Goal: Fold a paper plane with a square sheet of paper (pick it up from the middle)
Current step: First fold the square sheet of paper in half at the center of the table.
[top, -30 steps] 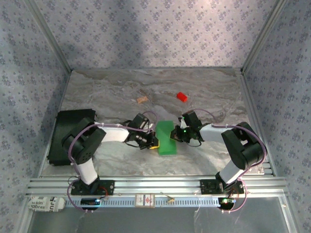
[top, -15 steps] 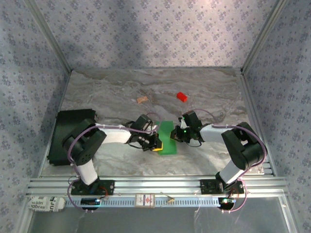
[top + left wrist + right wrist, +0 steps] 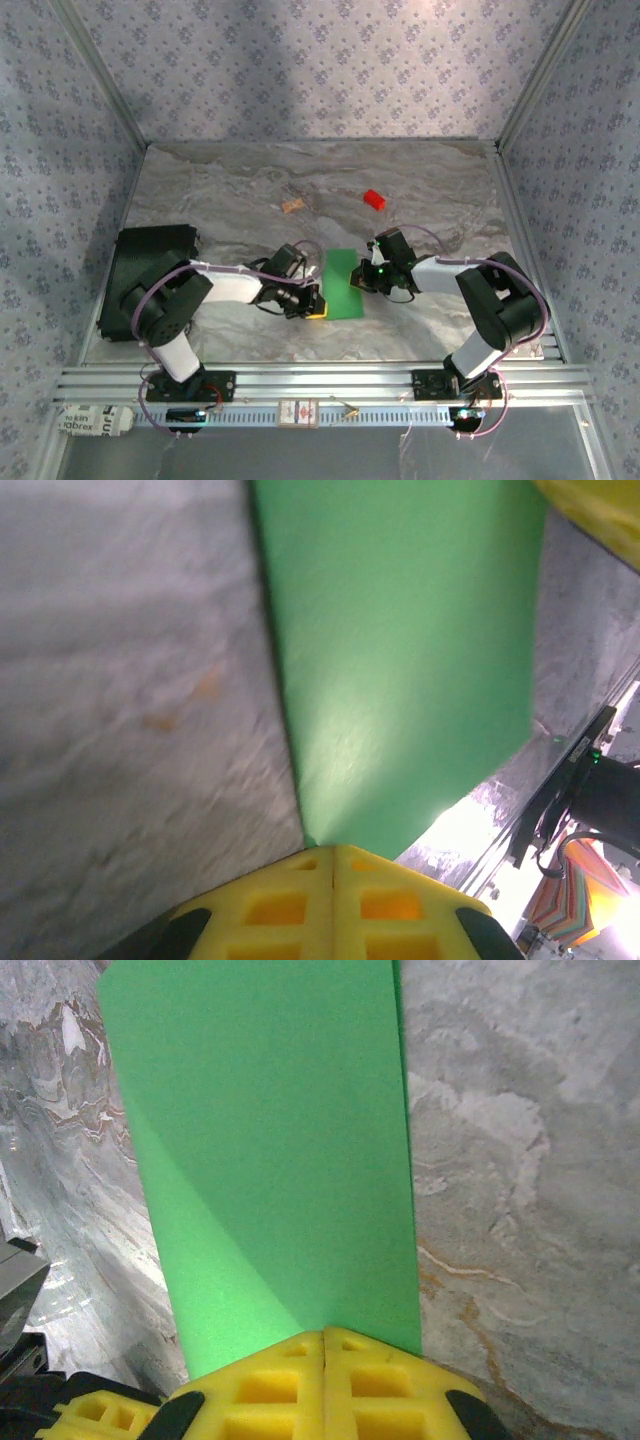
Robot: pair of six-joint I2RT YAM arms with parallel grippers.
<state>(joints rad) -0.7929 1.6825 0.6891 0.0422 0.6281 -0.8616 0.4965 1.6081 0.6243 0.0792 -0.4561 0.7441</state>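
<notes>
Green square sheet of paper, desk's near middle; edges hidden under my closed left gripper and right gripper; grip unclear.

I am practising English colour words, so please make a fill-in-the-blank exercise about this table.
The sheet of paper lying between the grippers is ___ in colour.
The left gripper and the right gripper have fingers of ___ colour.
The small block beyond the paper is ___ in colour.
Missing words: green, yellow, red.
</notes>
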